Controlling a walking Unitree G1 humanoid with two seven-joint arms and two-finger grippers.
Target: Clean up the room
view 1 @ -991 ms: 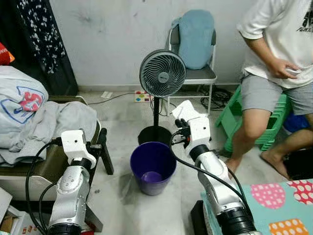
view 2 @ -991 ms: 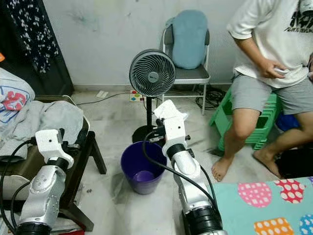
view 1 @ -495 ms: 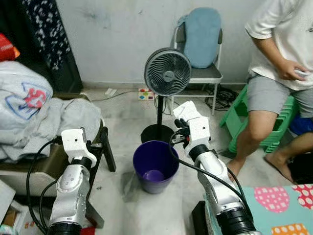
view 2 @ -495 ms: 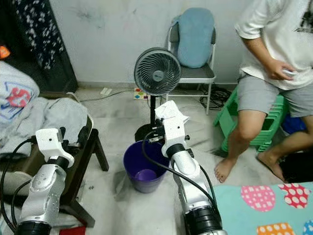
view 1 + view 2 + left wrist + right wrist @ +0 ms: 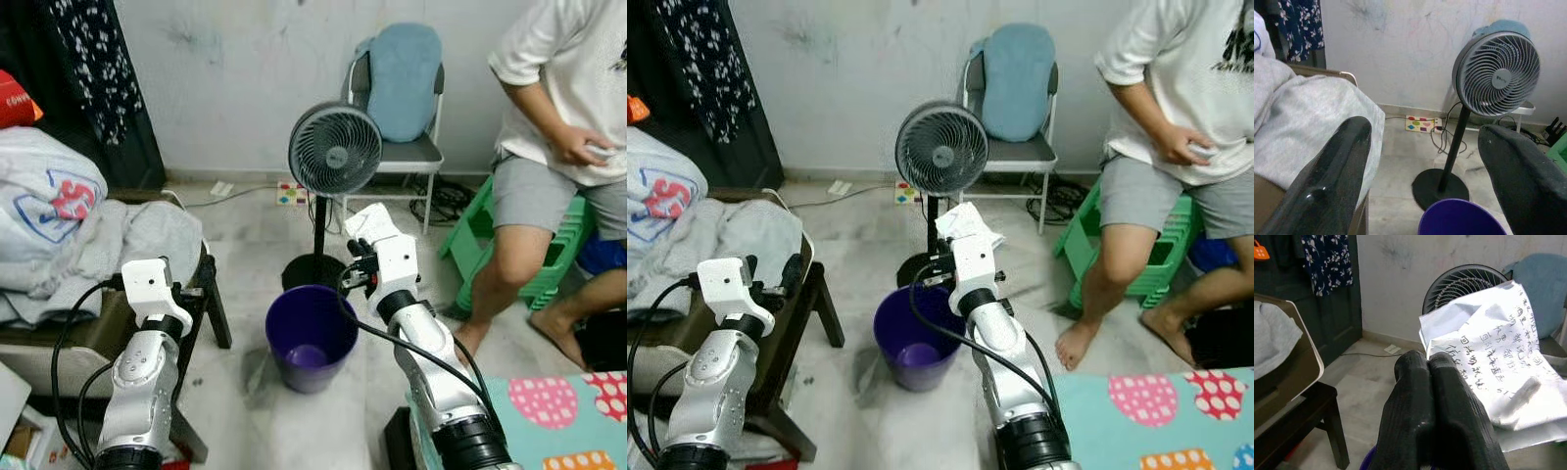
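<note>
Bare tiled floor (image 5: 245, 392) with a purple bin (image 5: 311, 336) in the middle, standing fan (image 5: 334, 152) just behind it, grey chair (image 5: 397, 147) at the wall. Right gripper (image 5: 361, 252) is pinched closed on a white handwritten paper (image 5: 1498, 362), held above the bin's far rim, in front of the fan pole. Left gripper (image 5: 1420, 161) has fingers spread wide, nothing held, beside the seat piled with grey clothes (image 5: 108, 240). Person (image 5: 558, 147) sits on a green stool (image 5: 549, 255) to the right.
</note>
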